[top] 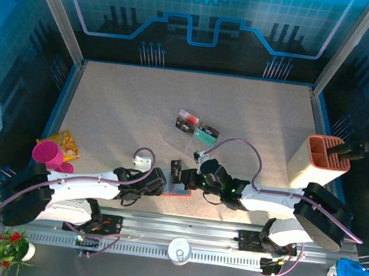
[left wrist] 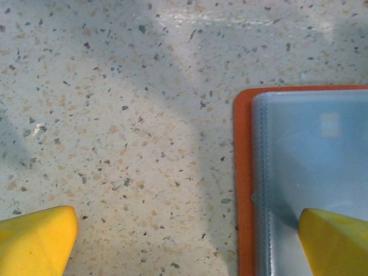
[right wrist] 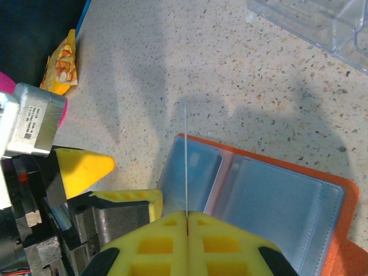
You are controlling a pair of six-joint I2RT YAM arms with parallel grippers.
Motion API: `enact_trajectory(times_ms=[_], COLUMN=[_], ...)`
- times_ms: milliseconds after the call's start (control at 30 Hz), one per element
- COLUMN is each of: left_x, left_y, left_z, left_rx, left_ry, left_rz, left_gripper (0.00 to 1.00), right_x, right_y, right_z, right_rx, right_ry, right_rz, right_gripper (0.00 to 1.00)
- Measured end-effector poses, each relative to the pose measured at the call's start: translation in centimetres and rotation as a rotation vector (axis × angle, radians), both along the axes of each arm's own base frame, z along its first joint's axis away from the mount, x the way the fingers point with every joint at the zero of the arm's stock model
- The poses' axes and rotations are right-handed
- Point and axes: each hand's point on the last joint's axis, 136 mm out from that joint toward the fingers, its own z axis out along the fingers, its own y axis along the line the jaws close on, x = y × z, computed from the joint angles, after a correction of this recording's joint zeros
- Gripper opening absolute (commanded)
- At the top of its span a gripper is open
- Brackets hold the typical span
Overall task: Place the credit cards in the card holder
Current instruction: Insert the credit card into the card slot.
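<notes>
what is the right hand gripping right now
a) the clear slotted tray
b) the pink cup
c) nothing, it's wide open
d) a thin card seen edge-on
d: in the right wrist view the right hand has its yellow fingers pressed together on a credit card, which shows as a thin line standing over the open card holder.

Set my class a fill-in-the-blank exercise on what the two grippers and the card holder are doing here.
1. The right gripper is ____ on a credit card seen edge-on.
2. The card holder lies ____ under that card, pockets showing.
3. The left gripper has one fingertip over the card holder and the other over the bare ____.
Missing words: shut; open; table.
</notes>
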Motion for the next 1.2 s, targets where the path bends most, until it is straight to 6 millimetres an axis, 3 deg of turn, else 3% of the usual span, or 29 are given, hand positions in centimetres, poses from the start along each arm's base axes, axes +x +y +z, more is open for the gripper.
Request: enact_trajectory(times_ms=[633,1200], left_x=[-0.4,-0.4], left_y=[0.6,0.7], left_z=[-0.5,-0.7], left_rx=[0.005,-0.005], left_ry=[0.010,0.004], left_rz=[0.030,0.031], left_gripper=[0.99,0.99], right_x=[0.2,0.1], right_y=[1.2,0.9], right_z=[-1.7,-3.4], right_rx=[0.048,0.067], right_ry=[0.017,0.057], right_rz=[-0.036,-0.084], right_gripper=[0.00,0.00])
